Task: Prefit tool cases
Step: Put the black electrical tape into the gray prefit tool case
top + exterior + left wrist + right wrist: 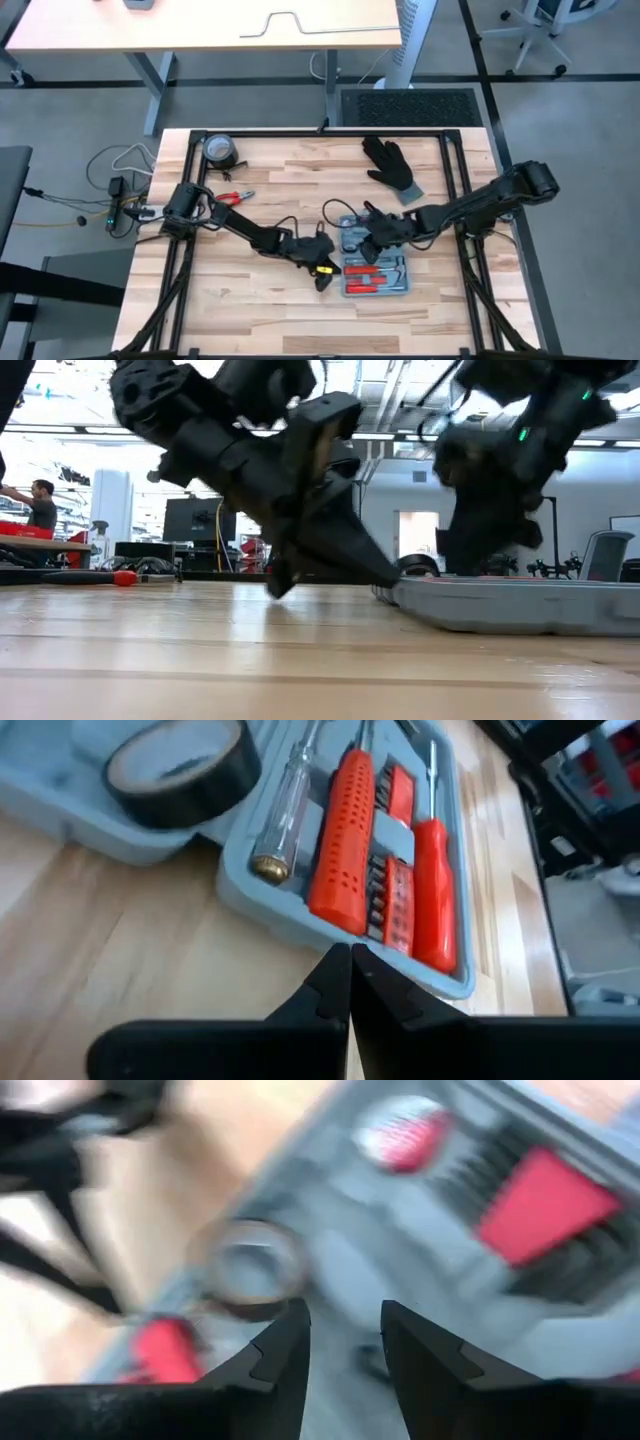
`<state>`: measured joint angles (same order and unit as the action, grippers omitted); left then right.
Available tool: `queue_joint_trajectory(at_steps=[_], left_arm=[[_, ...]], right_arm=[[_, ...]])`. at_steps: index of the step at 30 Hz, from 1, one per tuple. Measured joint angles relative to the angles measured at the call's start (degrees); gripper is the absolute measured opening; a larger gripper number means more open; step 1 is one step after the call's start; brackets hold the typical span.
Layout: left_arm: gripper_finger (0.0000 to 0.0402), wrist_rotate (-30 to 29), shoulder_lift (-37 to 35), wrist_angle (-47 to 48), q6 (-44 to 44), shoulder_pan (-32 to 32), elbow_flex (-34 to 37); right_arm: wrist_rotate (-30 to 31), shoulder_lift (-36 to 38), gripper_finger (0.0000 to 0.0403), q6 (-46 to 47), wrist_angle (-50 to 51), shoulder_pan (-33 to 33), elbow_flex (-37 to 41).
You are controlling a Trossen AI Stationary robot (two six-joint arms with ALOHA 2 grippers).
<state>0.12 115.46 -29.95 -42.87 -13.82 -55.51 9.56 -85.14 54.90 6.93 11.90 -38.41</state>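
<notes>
1. Lying open near the middle of the desk, a little toward the right arm's side, the tool case shows two trays side by side: one tray holds red-handled tools, the other sits under the right arm.
2. In the high view the case's long axis across both trays runs from the far edge of the desk toward the near edge, with the tool-filled tray nearer the near edge.
3. The left end effector hangs just beside the case's left edge, its tip pointing toward the tool-filled tray; its fingers are pressed together and hold nothing.
4. In the left wrist view the red screwdrivers and the clear-handled one lie lengthwise in their recesses, running away from the left end effector, and a dark tape roll sits in the neighbouring tray.
5. The right end effector is directly above the other tray, its fingers parted by a narrow gap with nothing between them; a ring-shaped object lies just ahead of it, though that view is too blurred to say more.
6. As a judgement: the right end effector is the nearer one, being already over the case, while the left stands off its edge and would have to advance along the tools' axis to reach them.
7. Well apart from the case lie a black glove, a second tape roll and red-handled pliers.
</notes>
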Motion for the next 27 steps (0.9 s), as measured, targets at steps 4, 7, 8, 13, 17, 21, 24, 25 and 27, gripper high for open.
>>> queue_joint_trajectory(at_steps=[4, 7, 8, 13, 17, 21, 24, 25, 27], left_arm=[[0.0, 0.0, 0.2, 6.9, 3.1, 0.6, -4.3], [0.0, 0.8, 0.2, 8.7, 4.9, 0.7, -4.7], [0.0, 1.4, 0.2, 8.7, 5.1, 0.8, -4.7], [0.0, 3.6, 0.1, 9.8, 5.3, 0.8, -4.7], [0.0, 4.2, 0.1, 10.1, 5.3, 0.8, -4.7], [0.0, 4.1, 0.1, 10.3, 5.3, 0.8, -4.7], [0.0, 4.1, 0.1, 10.5, 5.3, 0.8, -4.7], [0.0, 4.1, 0.1, 10.6, 5.3, 0.8, -4.7], [0.0, 4.1, 0.1, 11.1, 5.3, 0.8, -4.7]], right_arm=[[1.0, 4.6, 0.0128, -6.7, -1.1, 1.7, -0.1], [0.6, 5.2, 0.0124, -12.3, -1.0, 1.0, -0.1], [-0.4, 5.1, 0.0123, -13.9, -1.2, 0.4, -0.1], [-8.9, 0.2, 0.0121, -19.1, -6.0, -1.9, 0.0], [-12.5, -3.1, 0.0121, -19.6, -10.0, -2.8, -0.1], [-15.0, -5.5, 0.0121, -20.5, -13.4, -3.1, -0.1], [-16.8, -7.1, 0.0121, -20.6, -14.3, -3.4, -0.2], [-17.4, -7.5, 0.0119, -20.7, -14.4, -3.4, -0.3], [-19.4, -8.3, 0.0111, -20.7, -15.8, -3.5, -0.3]])
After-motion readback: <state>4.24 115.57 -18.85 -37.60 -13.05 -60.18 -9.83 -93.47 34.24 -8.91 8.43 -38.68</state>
